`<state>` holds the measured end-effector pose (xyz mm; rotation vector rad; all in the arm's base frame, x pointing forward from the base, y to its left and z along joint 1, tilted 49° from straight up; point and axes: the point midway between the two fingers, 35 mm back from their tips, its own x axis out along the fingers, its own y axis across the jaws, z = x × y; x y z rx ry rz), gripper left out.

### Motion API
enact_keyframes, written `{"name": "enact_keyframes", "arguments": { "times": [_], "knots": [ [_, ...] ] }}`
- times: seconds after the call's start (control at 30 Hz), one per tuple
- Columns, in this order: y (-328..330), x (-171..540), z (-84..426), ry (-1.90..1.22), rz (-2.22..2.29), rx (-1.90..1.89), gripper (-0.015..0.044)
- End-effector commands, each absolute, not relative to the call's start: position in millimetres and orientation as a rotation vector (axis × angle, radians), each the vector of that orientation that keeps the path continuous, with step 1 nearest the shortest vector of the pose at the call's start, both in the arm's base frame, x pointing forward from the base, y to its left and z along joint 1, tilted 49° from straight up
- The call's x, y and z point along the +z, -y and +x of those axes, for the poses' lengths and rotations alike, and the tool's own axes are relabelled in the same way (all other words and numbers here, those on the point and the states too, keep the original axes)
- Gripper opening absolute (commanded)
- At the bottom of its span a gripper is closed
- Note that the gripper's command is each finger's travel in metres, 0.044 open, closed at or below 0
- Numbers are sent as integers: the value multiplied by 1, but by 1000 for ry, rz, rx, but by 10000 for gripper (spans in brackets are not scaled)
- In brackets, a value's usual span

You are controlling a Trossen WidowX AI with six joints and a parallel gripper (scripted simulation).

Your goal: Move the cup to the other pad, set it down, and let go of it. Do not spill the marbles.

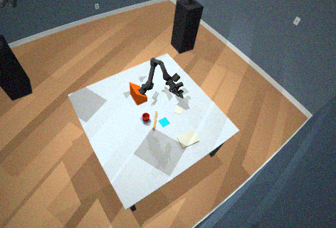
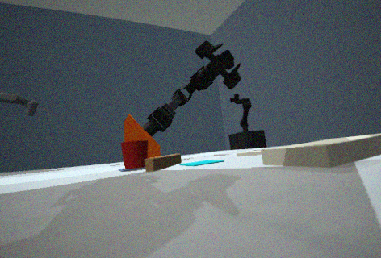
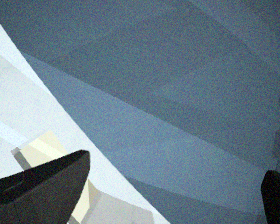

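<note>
The red cup (image 1: 145, 116) (image 2: 134, 154) stands upright on a dark blue pad near the middle of the white table (image 1: 117, 158); only an edge of that pad shows. I cannot make out marbles inside it. The cyan pad (image 1: 164, 122) (image 2: 202, 163) lies flat a little to the cup's right, beyond a wooden stick (image 1: 154, 120) (image 2: 162, 162). My gripper (image 1: 179, 90) (image 2: 229, 59) (image 3: 180, 172) is open and empty. It hangs in the air well above the table, far behind the cup and pointing away from it.
An orange wedge (image 1: 137, 93) (image 2: 137, 132) stands behind the cup by the arm's base. A small cream block (image 1: 178, 110) and a larger cream slab (image 1: 188, 139) (image 2: 323, 151) lie to the right. Dark pedestals stand on the floor.
</note>
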<state>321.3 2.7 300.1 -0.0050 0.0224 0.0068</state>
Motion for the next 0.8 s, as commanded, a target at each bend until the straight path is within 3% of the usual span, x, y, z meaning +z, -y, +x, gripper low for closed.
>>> {"name": "enact_keyframes", "arguments": {
  "times": [0.0, 0.3, 0.53, 0.77],
  "knots": [
    [-2, 297, 323, -35, -17, 6, 374],
    [50, 139, 344, -682, -472, 188, 148],
    [65, 38, 302, -1008, -554, 622, 148],
    [58, -17, 245, -1030, -397, 1099, 148]
  ]
}}
